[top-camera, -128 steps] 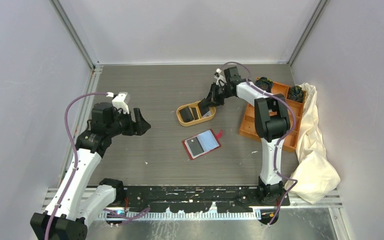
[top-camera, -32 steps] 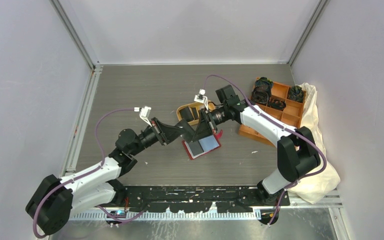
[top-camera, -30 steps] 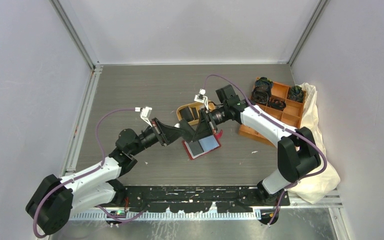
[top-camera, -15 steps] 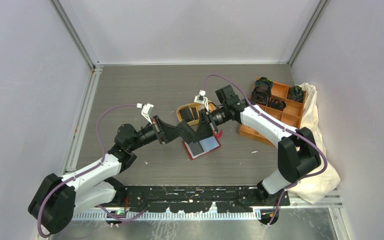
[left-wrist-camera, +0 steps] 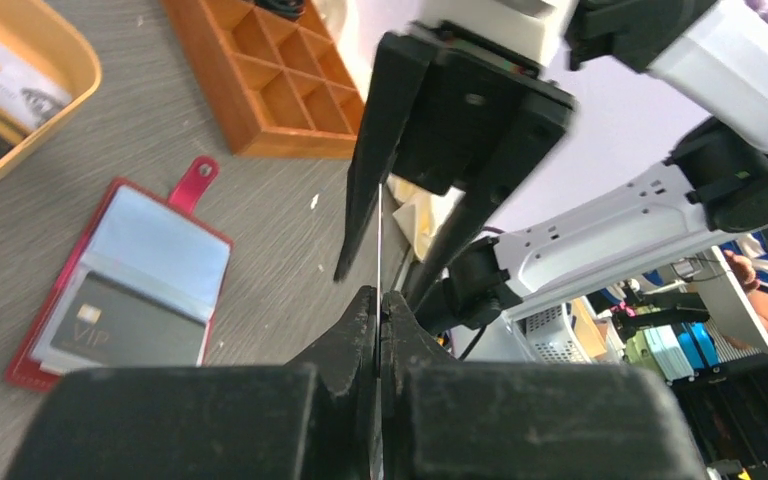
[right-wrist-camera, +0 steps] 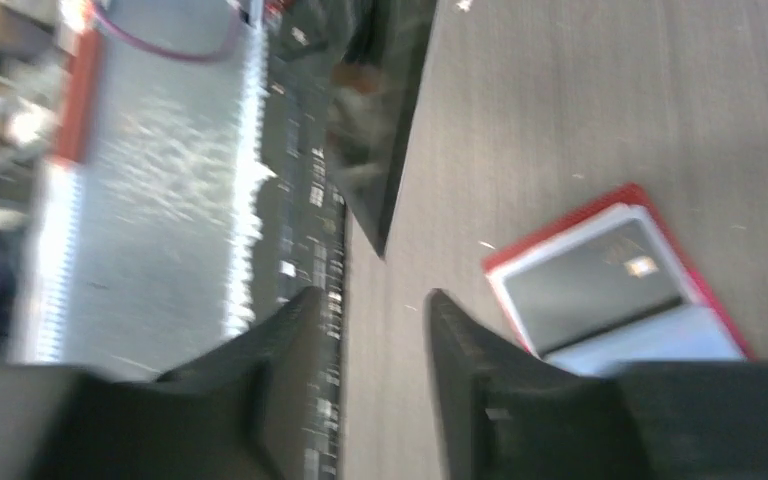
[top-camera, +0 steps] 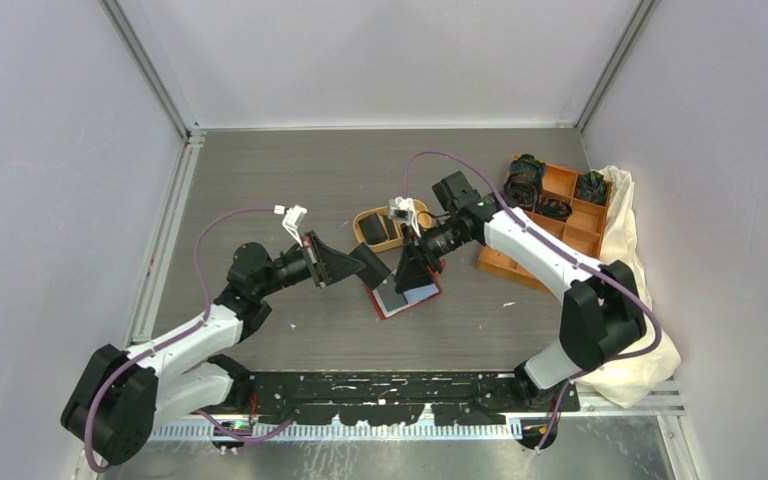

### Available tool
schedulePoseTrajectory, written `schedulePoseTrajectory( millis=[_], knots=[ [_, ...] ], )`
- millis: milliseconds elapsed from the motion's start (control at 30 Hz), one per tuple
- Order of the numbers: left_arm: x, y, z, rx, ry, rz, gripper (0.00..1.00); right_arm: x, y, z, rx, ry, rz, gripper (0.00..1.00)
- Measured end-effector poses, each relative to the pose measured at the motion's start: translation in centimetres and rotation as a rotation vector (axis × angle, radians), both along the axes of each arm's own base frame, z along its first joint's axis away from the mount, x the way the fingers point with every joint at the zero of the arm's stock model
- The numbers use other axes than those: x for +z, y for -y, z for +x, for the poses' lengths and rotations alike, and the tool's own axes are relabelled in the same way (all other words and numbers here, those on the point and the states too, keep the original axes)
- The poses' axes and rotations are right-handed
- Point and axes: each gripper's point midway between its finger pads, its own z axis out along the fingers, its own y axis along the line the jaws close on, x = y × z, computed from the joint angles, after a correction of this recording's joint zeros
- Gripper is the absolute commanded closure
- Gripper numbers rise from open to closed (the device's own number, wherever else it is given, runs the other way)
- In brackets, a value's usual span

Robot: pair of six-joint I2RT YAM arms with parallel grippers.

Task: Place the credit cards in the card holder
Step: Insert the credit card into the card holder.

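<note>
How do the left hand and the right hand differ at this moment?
The left hand is shut on a thin black card; the right hand is open and holds nothing. The left hand sits left of the red card holder, the right hand over its far side. Both hover, facing each other.

Card holder (top-camera: 406, 294): red wallet, lies open & flat on desk (top-camera: 260, 190), pale blue-grey lining up, clasp tab (left-wrist-camera: 196, 181) sticking out far-right. VIP card (left-wrist-camera: 125, 325), black w/ chip, sits in its near-left pocket. 2nd card (left-wrist-camera: 378, 235), black, pinched edge-on in left gripper (left-wrist-camera: 378, 298), off the desk just left of wallet. Other cards (top-camera: 379, 228) in orange tray (top-camera: 361, 236) behind
</note>
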Motion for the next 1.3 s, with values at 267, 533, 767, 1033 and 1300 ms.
schedulePoseTrajectory(
  millis=[267, 533, 767, 1033, 1300],
  knots=[
    [-4.7, -1.0, -0.9, 0.017, -0.146, 0.107, 1.00, -6.8, 5.9, 0.1, 0.116, 0.489, -0.169, 0.13],
    [-9.2, -1.4, -0.5, 0.074, -0.296, 0.166, 1.00, -12.4, 8.6, 4.3, 0.204, 0.676, -0.387, 0.13],
    [-11.2, -1.1, -0.1, 0.081, -0.355, 0.183, 1.00, -14.2, 10.0, 6.2, 0.278, 0.762, -0.479, 0.16],
    [-12.0, -1.0, 0.6, 0.113, -0.390, 0.181, 1.00, -16.1, 10.1, 8.4, 0.372, 0.753, -0.538, 0.22],
    [-13.4, -0.2, 1.4, 0.121, -0.440, 0.187, 1.00, -16.2, 9.9, 9.6, 0.394, 0.728, -0.566, 0.30]
  ],
)
